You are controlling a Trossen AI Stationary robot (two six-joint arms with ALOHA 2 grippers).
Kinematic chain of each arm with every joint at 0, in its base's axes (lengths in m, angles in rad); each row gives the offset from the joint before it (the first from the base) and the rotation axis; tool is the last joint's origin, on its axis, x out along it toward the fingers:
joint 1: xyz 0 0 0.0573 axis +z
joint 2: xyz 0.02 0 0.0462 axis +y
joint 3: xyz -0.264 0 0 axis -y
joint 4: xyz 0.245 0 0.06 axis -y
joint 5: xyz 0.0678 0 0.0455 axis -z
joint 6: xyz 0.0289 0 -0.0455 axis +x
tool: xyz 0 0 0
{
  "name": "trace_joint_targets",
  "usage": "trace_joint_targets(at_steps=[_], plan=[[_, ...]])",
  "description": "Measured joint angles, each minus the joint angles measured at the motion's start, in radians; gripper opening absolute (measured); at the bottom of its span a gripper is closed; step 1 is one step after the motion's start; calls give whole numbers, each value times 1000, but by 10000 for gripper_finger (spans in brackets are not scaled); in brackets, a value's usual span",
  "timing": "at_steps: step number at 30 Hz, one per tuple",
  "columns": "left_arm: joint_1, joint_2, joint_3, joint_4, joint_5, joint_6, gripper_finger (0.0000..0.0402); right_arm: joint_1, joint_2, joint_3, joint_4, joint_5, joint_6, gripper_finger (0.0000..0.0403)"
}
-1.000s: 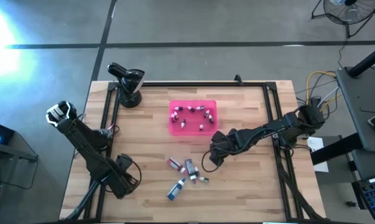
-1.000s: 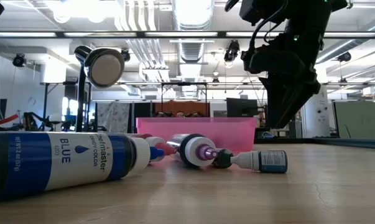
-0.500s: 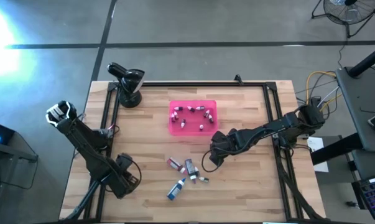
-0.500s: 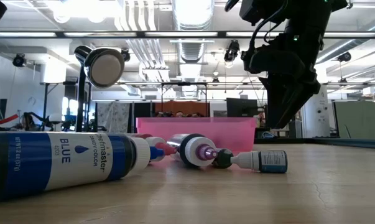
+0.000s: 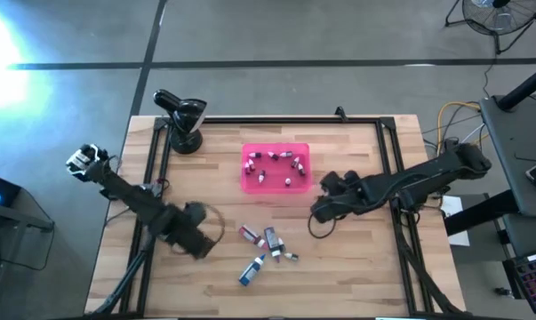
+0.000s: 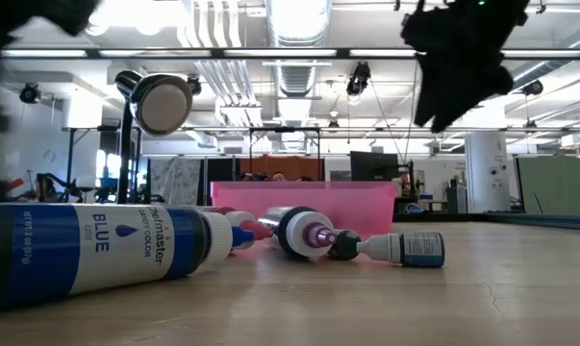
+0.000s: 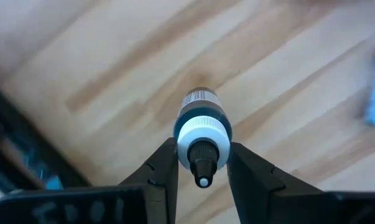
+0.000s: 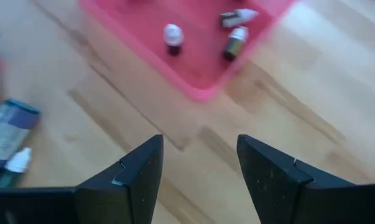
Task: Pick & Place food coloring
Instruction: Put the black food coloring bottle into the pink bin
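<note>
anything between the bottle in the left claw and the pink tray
Nothing visible. The left claw grips a blue bottle over bare wood, left of the loose bottles. The way to the pink tray looks open; the right claw hangs just off its near right corner.

Overhead: straight down, whole desk (image 5: pixel 356 151). Low: desk-level, facing room. Wrists: close, looking down. Shared by overhead, low, right wrist: tray (image 5: pixel 250 185).
</note>
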Motion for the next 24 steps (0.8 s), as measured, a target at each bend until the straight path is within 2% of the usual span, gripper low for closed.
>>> trace_joint_targets(at_steps=[5, 11, 17, 24], plan=[[192, 1, 91, 3, -64, 265, 84, 20, -73, -29, -102, 19, 76, 201], [406, 41, 236, 2, -128, 532, 83, 61, -110, -78, -111, 20, 161, 201], [556, 161, 417, 5, -163, 757, 83, 94, -103, -96, -106, 25, 189, 201], [690, 348, 571, -13, -164, 931, 83, 113, -107, -96, -93, 72, 195, 201]])
